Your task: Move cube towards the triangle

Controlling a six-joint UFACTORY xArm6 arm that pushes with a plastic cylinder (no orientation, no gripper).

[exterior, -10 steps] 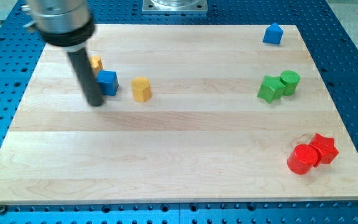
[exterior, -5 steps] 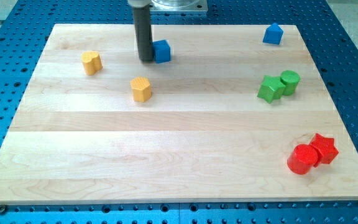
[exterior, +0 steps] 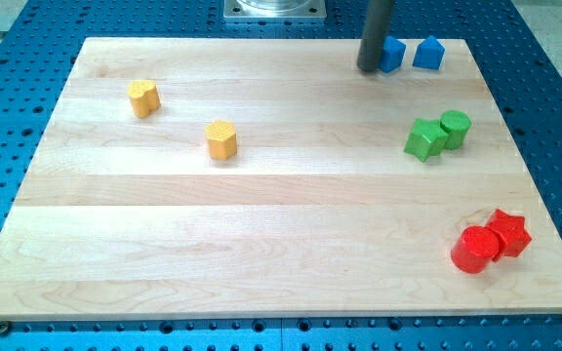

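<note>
The blue cube (exterior: 392, 55) sits near the view's top right of the wooden board (exterior: 281, 234). The blue triangle block (exterior: 428, 53) stands just to its right, a small gap between them. My tip (exterior: 369, 68) rests against the cube's left side. The dark rod rises from the tip out of the view's top.
Two yellow blocks lie at the view's left: one (exterior: 143, 97) farther up, one (exterior: 221, 139) lower. A green star-like block (exterior: 423, 139) touches a green cylinder (exterior: 455, 128) at the right. A red cylinder (exterior: 474, 250) and red star (exterior: 508, 232) sit at the bottom right.
My tip has pushed the blue cube from the board's left, past the yellow blocks, across the top to just beside the blue triangle. The other blocks have not moved.
</note>
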